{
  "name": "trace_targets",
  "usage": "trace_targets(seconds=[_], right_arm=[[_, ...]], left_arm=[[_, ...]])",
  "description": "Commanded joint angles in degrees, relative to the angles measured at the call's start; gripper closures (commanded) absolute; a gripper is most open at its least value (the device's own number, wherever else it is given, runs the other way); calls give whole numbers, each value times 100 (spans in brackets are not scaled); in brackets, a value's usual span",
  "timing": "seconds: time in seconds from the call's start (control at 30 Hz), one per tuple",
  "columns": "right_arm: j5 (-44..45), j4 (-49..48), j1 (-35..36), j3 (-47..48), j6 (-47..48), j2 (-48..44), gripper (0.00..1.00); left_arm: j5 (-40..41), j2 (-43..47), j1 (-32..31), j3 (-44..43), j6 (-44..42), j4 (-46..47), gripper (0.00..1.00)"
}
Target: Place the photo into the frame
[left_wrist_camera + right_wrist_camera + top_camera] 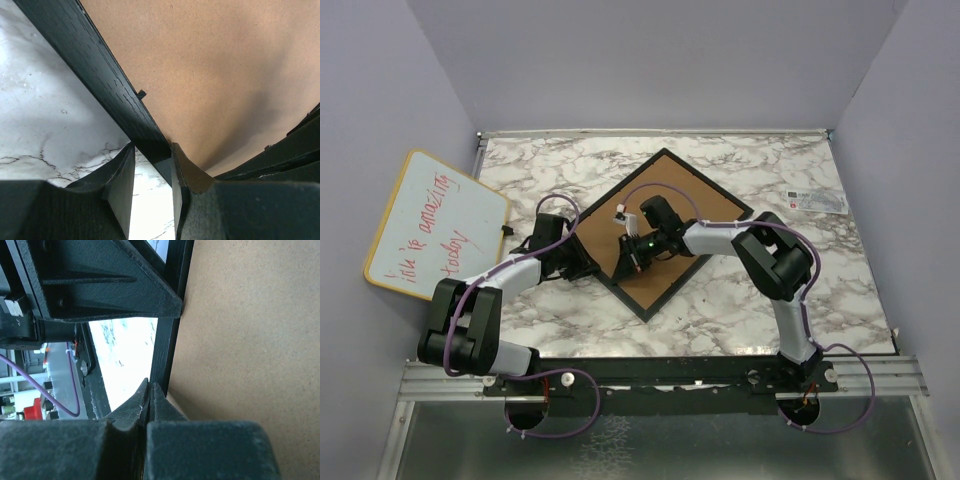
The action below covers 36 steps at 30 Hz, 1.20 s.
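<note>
The black frame (pixel 647 312) lies face down as a diamond on the marble table, with the brown backing board (pixel 680 200) set in it. The photo is not visible in any view. My left gripper (pixel 585 265) is at the frame's front-left side; in the left wrist view its fingers (pixel 120 185) straddle and touch the black rail (pixel 100 75) beside the board (pixel 210 75). My right gripper (pixel 628 258) is shut, with nothing seen between its fingers. Its tips (pixel 150 390) rest at the rail's (pixel 165 355) inner edge next to the board (pixel 250 340).
A yellow-rimmed whiteboard (pixel 435 225) with red writing leans at the left. A small printed paper slip (pixel 815 200) lies at the back right. A small black retaining tab (pixel 142 93) sticks out from the rail over the board. Grey walls enclose the table.
</note>
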<state>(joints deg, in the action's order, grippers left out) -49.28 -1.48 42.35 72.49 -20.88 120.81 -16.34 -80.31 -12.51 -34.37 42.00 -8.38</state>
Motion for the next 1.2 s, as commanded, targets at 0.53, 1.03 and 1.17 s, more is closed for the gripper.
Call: trace_targets(seconds=[0.53, 1.03, 1.17], right_arm=[[926, 676, -209, -329, -122, 4, 99], [-181, 381, 30, 160, -74, -296, 98], [-129, 571, 55, 303, -126, -67, 98]], left_arm=[[901, -345, 10, 85, -447, -473, 79], [865, -380, 12, 29, -490, -468, 79], [852, -390, 12, 19, -491, -471, 79]])
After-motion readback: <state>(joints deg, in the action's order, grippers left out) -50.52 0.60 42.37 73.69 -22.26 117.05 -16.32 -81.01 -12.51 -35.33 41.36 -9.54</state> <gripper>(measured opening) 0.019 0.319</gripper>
